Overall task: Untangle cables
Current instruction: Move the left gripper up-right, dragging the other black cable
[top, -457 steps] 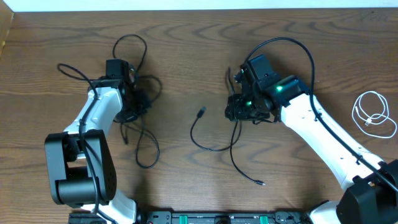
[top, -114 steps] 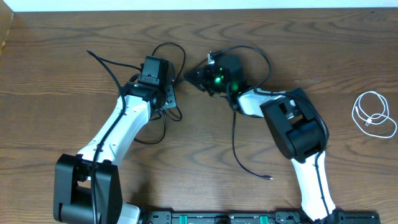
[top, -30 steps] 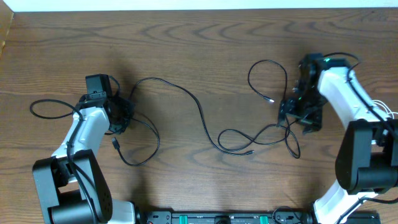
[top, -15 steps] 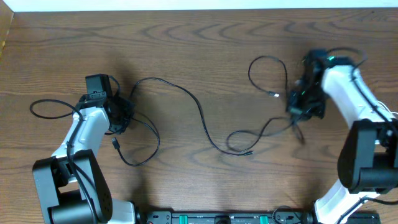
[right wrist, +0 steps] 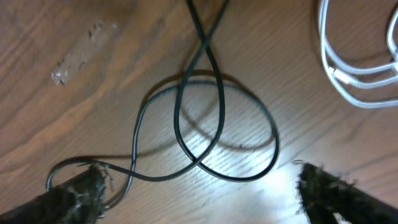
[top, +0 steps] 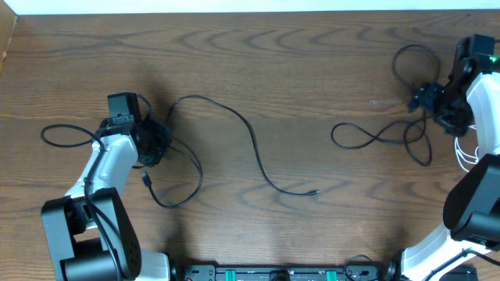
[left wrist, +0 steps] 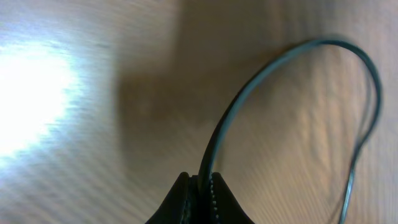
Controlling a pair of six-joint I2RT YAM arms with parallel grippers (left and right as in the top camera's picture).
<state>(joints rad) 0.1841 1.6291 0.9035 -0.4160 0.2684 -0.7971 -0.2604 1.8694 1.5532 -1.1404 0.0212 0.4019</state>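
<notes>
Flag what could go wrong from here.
The right black cable crosses itself under the open right gripper; closing there could pinch two strands and tighten the loop. The white cable lies close beside it, so a sweep may drag it in. The left gripper is shut on the left black cable; pulling could whip its loose end.

Overhead, light is even and sharp, with soft shadows beside the left arm [top: 105, 164]. The left wrist view is blurred, the black cable [left wrist: 208, 160] soft-edged, with white glare on the table [left wrist: 37, 81] at left. The right wrist view's fingers [right wrist: 71, 193] are out of focus.
</notes>
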